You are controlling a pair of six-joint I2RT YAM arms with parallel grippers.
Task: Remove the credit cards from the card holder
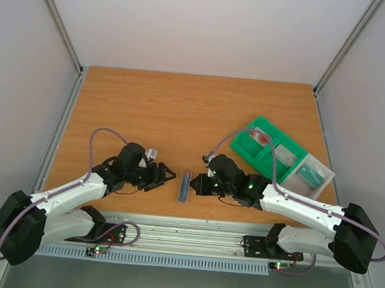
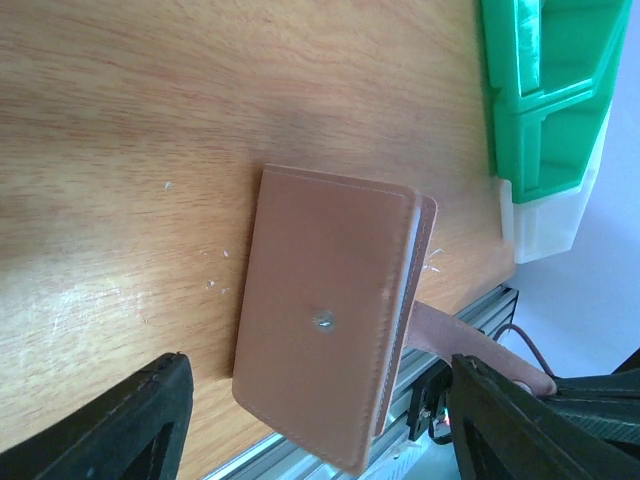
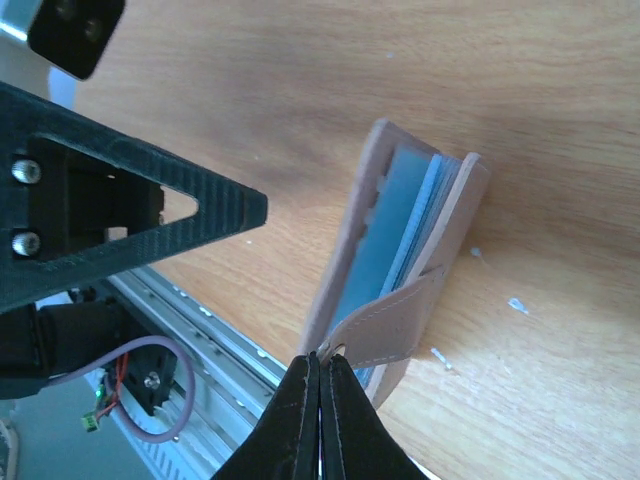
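Pinching the snap strap [image 3: 395, 320], the right tool [image 3: 320, 365] is propping the card holder [image 1: 185, 186] on edge on the tabletop [image 1: 182, 109], probably to help open it; the left tool [image 1: 167, 176] is hovering spread beside the card holder.

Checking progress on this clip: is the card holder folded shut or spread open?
Folded: the card holder stands on edge, panels nearly together. Its strap is unsnapped, pinched by the right claw.
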